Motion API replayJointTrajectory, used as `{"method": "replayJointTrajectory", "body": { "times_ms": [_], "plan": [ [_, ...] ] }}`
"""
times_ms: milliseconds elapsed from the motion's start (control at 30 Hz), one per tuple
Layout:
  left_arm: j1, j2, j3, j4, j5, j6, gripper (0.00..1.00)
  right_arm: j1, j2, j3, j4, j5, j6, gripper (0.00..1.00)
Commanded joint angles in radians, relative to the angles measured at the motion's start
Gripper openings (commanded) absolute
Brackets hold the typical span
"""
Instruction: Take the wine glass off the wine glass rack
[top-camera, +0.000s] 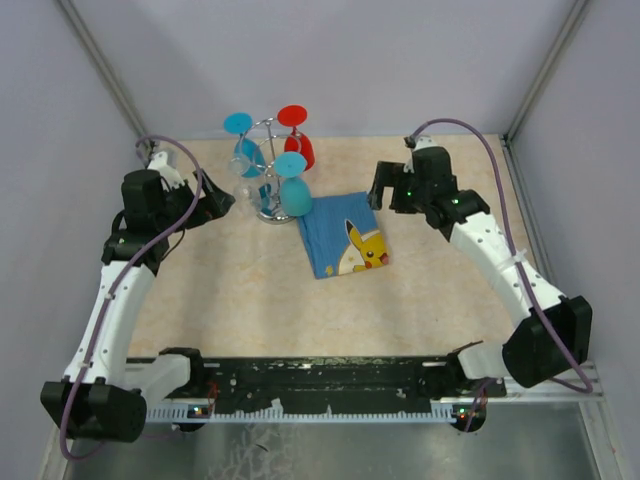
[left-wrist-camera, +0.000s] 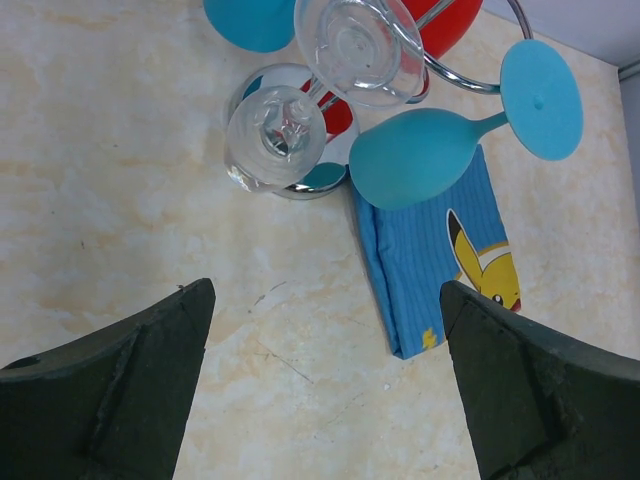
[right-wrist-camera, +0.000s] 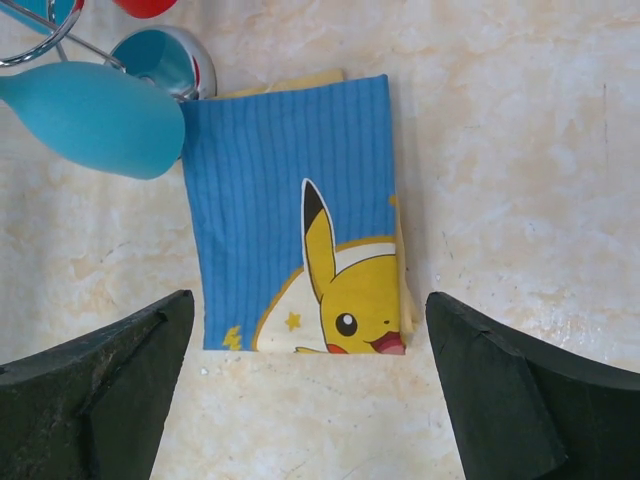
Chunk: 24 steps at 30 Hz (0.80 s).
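The wine glass rack is a silver wire stand with a chrome base at the back middle of the table. Several wine glasses hang on it bowl down: a blue one, a red one, a teal one and a clear one. In the left wrist view the clear glass and the teal glass hang over the base. My left gripper is open and empty, just left of the rack. My right gripper is open and empty, right of the rack.
A blue folded cloth with a yellow cartoon figure lies flat just right of the rack base, below my right gripper; the teal glass hangs at its left edge. Grey walls enclose the table at the back and sides.
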<state>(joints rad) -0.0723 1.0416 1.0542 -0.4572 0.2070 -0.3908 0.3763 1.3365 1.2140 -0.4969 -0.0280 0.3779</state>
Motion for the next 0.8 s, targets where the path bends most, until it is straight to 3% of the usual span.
{"method": "replayJointTrajectory", "body": {
  "times_ms": [0,300,500,633,767],
  "plan": [
    [-0.003,0.002,0.029,-0.015,-0.011,0.016,1.00,-0.005,-0.007,0.061,-0.002,0.001,-0.006,0.99],
    [-0.004,0.012,0.012,-0.013,0.016,0.009,1.00,-0.005,0.067,0.030,0.379,-0.323,0.221,0.98],
    [-0.003,-0.021,0.003,-0.023,-0.007,0.027,1.00,0.016,0.281,0.162,0.218,-0.290,0.196,0.98],
    [-0.003,-0.031,-0.014,-0.021,-0.014,0.032,1.00,0.039,0.362,0.082,0.325,-0.464,0.225,0.99],
    [-0.004,-0.031,-0.025,-0.014,-0.011,0.031,1.00,0.126,0.371,0.054,0.354,-0.532,0.182,0.99]
  ]
}}
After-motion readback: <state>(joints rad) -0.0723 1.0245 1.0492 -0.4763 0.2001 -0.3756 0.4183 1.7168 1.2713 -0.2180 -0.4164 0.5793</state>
